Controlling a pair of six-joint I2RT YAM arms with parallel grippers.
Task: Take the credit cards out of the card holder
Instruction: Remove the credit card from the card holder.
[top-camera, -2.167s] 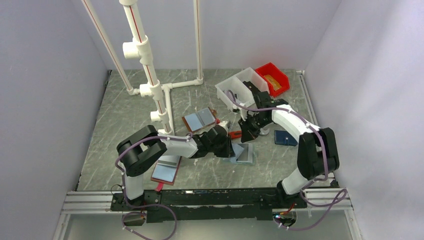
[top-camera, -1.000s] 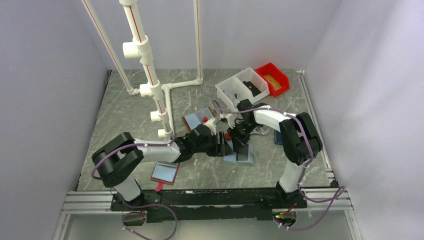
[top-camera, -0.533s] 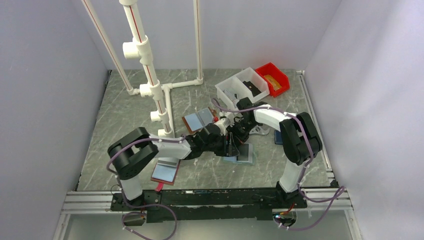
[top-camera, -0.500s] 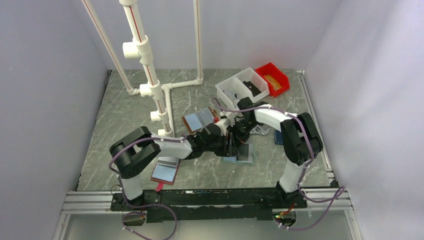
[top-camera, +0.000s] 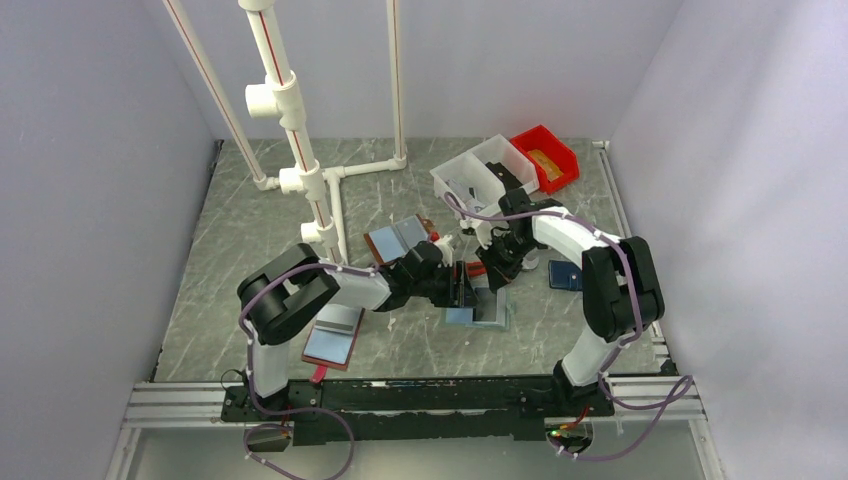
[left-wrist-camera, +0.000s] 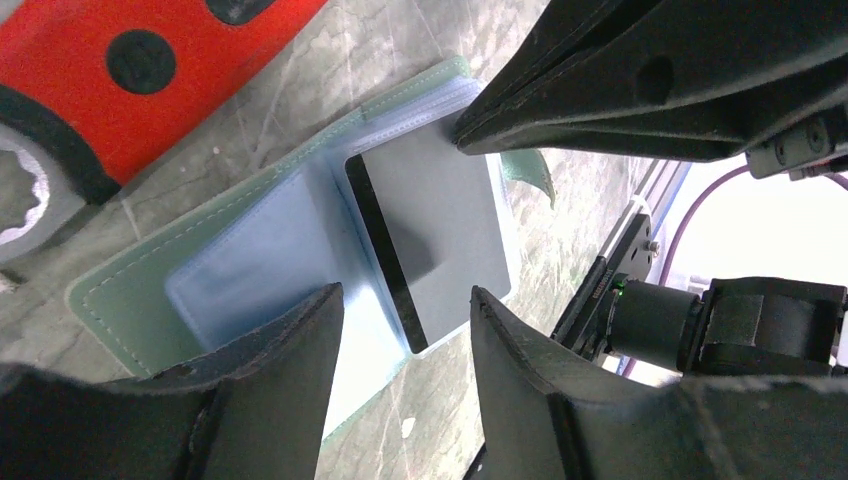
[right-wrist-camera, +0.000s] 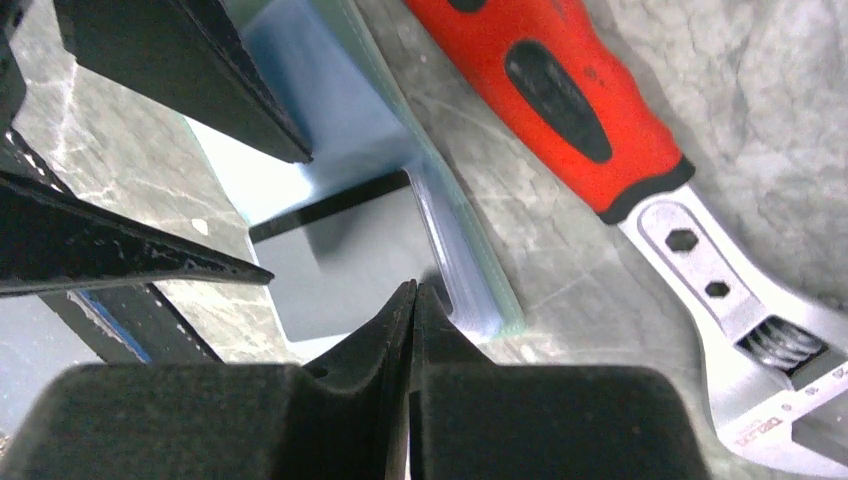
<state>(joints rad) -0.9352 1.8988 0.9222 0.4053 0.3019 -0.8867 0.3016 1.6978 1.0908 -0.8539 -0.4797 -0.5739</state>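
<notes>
White-shelled arms (top-camera: 565, 232), black joints (top-camera: 620, 290), purple cables (top-camera: 470, 212); left end effector (left-wrist-camera: 405, 295) and right end effector (right-wrist-camera: 412, 288) are black.

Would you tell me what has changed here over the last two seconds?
The left gripper has opened; its fingers now hover over the pale mint-edged, two-panel card holder. The shut right gripper swung in toward it, then drew back to its far edge. Holder and red-handled wrench lie about where they were.
</notes>
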